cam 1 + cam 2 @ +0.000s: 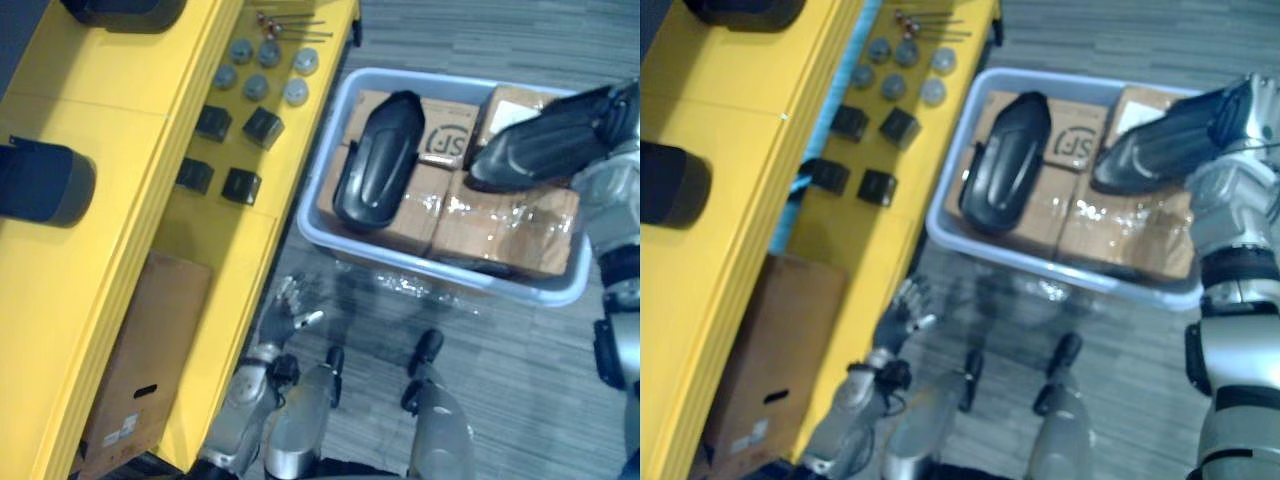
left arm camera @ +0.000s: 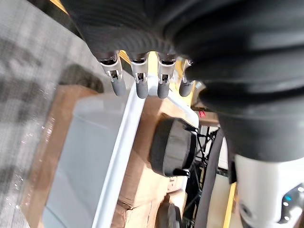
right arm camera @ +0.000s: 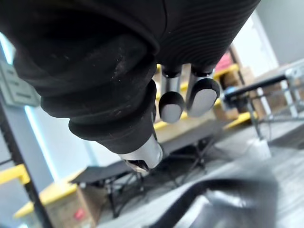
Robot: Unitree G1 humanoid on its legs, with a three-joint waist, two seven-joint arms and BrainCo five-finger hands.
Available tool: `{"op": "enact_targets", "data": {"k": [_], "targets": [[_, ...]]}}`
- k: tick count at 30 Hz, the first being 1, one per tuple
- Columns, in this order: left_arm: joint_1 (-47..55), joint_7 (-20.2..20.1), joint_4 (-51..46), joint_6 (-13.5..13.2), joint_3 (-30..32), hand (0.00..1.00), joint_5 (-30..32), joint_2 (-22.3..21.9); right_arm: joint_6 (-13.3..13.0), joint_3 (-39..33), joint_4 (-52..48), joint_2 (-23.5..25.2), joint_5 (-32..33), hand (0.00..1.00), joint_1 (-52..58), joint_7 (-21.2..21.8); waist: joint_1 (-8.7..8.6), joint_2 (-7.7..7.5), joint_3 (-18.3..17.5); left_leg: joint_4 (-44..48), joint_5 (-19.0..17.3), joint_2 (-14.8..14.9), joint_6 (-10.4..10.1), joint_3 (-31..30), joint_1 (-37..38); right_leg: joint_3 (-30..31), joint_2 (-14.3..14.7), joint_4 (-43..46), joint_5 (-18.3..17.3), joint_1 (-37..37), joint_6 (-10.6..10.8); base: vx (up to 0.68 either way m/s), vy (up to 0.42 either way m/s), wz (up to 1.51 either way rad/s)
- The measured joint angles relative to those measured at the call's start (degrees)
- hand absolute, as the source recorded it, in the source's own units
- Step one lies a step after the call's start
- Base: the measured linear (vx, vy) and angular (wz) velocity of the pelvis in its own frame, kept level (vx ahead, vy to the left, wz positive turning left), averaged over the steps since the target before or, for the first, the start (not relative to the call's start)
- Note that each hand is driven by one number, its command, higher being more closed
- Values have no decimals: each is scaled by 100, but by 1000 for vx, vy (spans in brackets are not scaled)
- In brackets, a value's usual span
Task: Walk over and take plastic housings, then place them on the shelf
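A yellow shelf [image 1: 90,280] runs along the left, with a dark rounded part [image 1: 40,185] on its upper level. On the lower level sit grey discs [image 1: 256,87] and small black blocks [image 1: 262,127], with a flat cardboard box [image 1: 150,350] nearer the robot. Just beside the shelf's edge the left hand [image 1: 288,316] hangs low with its fingers [image 2: 142,85] straight, slightly apart and holding nothing. To the right, a pale bin [image 1: 560,290] on the floor is packed with taped cartons [image 1: 500,225]. One black plastic housing [image 1: 380,160] lies across them. A second housing [image 1: 540,145] sits tilted over the bin's right side. The right hand [image 1: 612,108] is at its far end, its fingertips [image 3: 171,105] curled, seemingly clasping it.
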Motion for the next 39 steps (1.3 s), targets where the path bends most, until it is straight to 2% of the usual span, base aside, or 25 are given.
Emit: {"op": "enact_targets", "data": {"k": [4, 8, 9, 14, 18, 21, 25, 31, 35, 39], "targets": [[-487, 17, 263, 90, -168, 0, -228, -5, 23, 73, 231, 101, 205, 100, -98, 70, 133, 2, -1, 207, -6, -2, -11, -11, -492, -15, 12, -1, 98, -401, -23, -90, 44, -1], [-791, 129, 878, 95, -193, 0, -459, -19, 211, 267, 581, 285, 413, 100, -238, 173, 217, 9, -6, 425, -10, -27, -19, -103, -902, -36, -8, 116, 154, -745, -47, -59, 76, 5], [-799, 177, 910, 92, -194, 0, -459, -24, 266, 264, 602, 282, 536, 0, -249, 114, 271, 10, -7, 483, -13, -37, -23, -106, -988, -36, -20, 148, 153, -816, -47, -56, 96, 4], [-667, 288, 937, 44, -198, 0, -451, -76, 285, 255, 635, 275, 710, 0, -293, -305, 442, 15, -10, 622, -20, -78, -23, -137, -1111, -86, -89, 331, 73, -929, -98, -69, 97, 6], [-399, 278, 875, -37, -189, 0, -451, -76, 255, 129, 624, 168, 761, 0, -338, -738, 426, 15, -10, 696, -20, -115, -22, -243, -1134, -200, -143, 487, -59, -921, -113, -75, 62, 14], [-63, 247, 588, -101, -172, 0, -450, -73, 111, -99, 447, -104, 674, 0, -349, -979, 397, 15, -10, 741, -20, -126, -22, -284, -1183, -251, -149, 487, -63, -909, -110, -73, 60, 7], [142, 202, 484, -105, -136, 0, -450, -71, -10, -121, 56, -374, 556, 0, -354, -1075, 269, 13, -8, 742, -20, -116, -23, -289, -1077, -279, -132, 410, -27, -766, -80, -37, 54, 1], [279, 130, 343, -103, -99, 0, -450, -57, 19, -88, -195, -634, 284, 0, -355, -967, 217, -10, 6, 747, -57, -24, -63, -269, -1043, -243, 7, 197, 76, -652, -86, -32, 31, -6], [383, 78, 345, -96, -18, 0, -456, -4, 268, 233, -187, -751, -142, 0, -351, -372, 154, -145, 96, 746, -80, 64, -99, -238, -1017, -216, 97, 121, 106, -620, -76, -46, 36, -8], [469, 73, 396, -91, -8, 0, -623, 0, 488, 489, -165, -1079, -231, 0, -361, 109, 156, -159, 103, 766, -91, 87, -115, -262, -1073, -228, 145, 49, 141, -622, -59, -36, 47, 0]]}}
